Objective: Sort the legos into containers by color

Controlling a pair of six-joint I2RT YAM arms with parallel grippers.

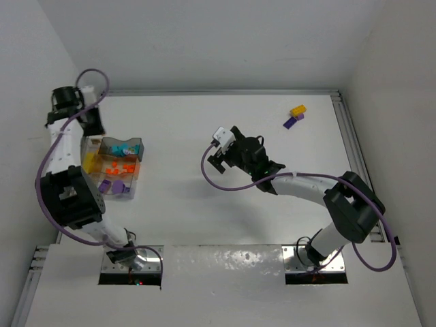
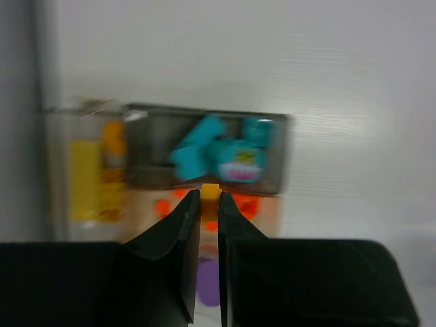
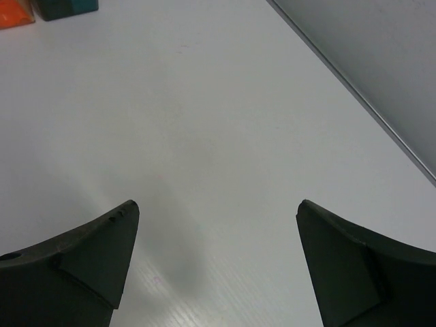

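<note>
Now, left pincer point(image 2: 210, 201) tight on a small lego point(image 2: 210, 190), right pincer point(image 3: 216, 208) wide apart.

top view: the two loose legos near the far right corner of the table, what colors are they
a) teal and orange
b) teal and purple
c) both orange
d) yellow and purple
d: the top view shows a yellow lego beside a purple lego on the white table, with no teal or orange piece next to them.
</note>
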